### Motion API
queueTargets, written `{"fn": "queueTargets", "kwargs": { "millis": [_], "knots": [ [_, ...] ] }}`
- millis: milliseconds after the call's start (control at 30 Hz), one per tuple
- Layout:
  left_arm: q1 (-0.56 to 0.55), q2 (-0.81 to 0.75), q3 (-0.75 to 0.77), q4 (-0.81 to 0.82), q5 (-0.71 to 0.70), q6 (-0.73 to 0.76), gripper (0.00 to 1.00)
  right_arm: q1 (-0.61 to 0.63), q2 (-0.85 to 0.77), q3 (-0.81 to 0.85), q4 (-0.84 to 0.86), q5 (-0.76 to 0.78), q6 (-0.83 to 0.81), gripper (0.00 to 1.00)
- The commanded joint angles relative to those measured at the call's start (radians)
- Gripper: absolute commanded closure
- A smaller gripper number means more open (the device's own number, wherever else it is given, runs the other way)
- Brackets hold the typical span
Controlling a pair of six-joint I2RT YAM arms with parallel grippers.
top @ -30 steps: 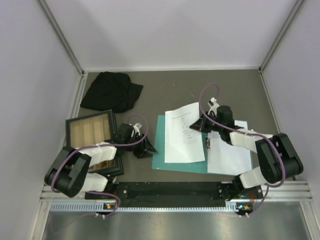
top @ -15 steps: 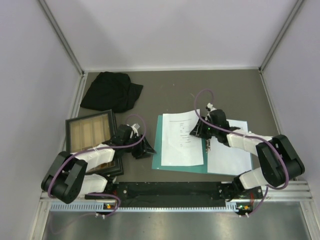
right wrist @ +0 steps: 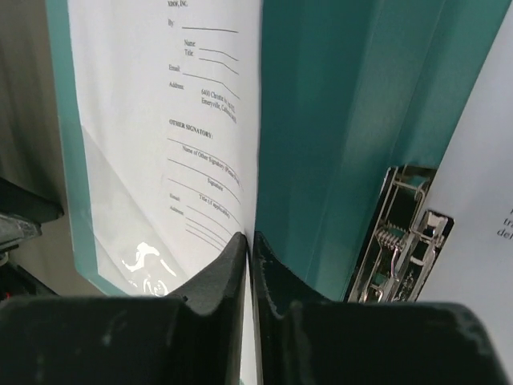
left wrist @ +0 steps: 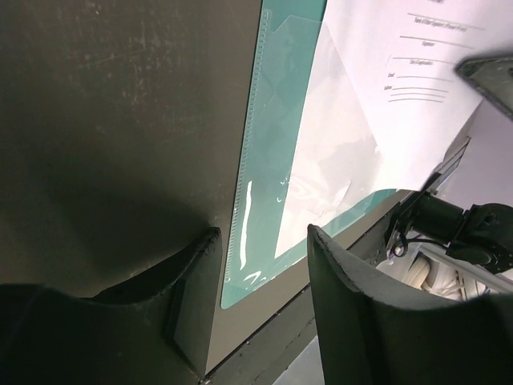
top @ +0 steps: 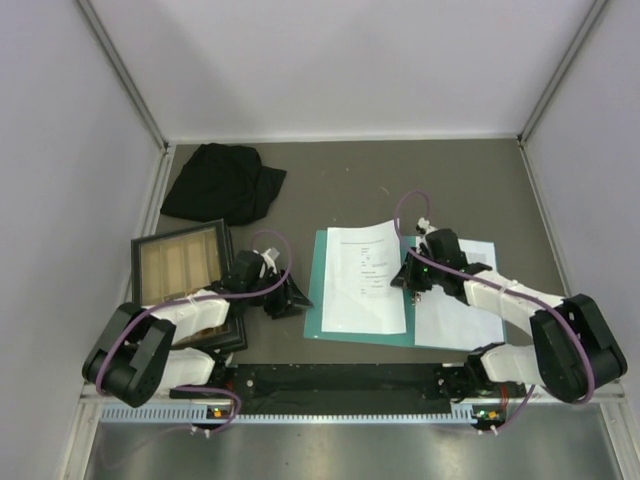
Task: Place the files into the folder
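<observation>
We see the right arm stretched left, low over the folder (top: 318,300) near the tabletop's (top: 350,180) front edge. The right pincer (right wrist: 250,241) pinches the right edge of the sheet (top: 365,275) lying on the folder. The left arm lies low, its left pincer (left wrist: 260,237) open and empty beside the folder's left edge. The right wrist view shows us the metal clip (right wrist: 405,233).

One sheet (top: 365,270) lies on the folder (top: 318,300), a second sheet (top: 455,315) right of it, the tray (top: 180,262) left, and the cloth (top: 220,183) behind.
</observation>
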Motion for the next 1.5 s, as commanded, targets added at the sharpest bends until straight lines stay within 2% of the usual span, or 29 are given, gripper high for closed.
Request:
{"fn": "queueTargets", "kwargs": {
  "millis": [0, 267, 433, 600, 967, 1267, 1467],
  "knots": [
    [-0.007, 0.013, -0.032, 0.047, 0.001, -0.021, 0.48, 0.004, -0.02, -0.059, 0.047, -0.035, 0.02, 1.0],
    [-0.026, 0.008, -0.058, 0.068, -0.01, -0.039, 0.48, 0.021, -0.043, -0.151, 0.159, -0.033, 0.104, 1.0],
    [-0.027, 0.005, -0.058, 0.067, -0.014, -0.039, 0.48, 0.051, 0.017, -0.13, 0.228, -0.042, 0.088, 1.0],
    [-0.027, 0.01, -0.054, 0.061, -0.017, -0.035, 0.48, 0.053, 0.06, -0.098, 0.236, -0.036, 0.091, 1.0],
    [-0.027, 0.008, -0.057, 0.059, -0.014, -0.036, 0.48, 0.053, 0.099, -0.118, 0.245, 0.044, 0.236, 1.0],
    [-0.027, 0.01, -0.058, 0.062, -0.011, -0.035, 0.49, 0.053, 0.083, -0.121, 0.193, 0.111, 0.236, 1.0],
    [-0.027, 0.004, -0.063, 0.062, -0.013, -0.035, 0.49, 0.058, 0.103, -0.115, 0.231, 0.045, 0.223, 1.0]
  ]
}}
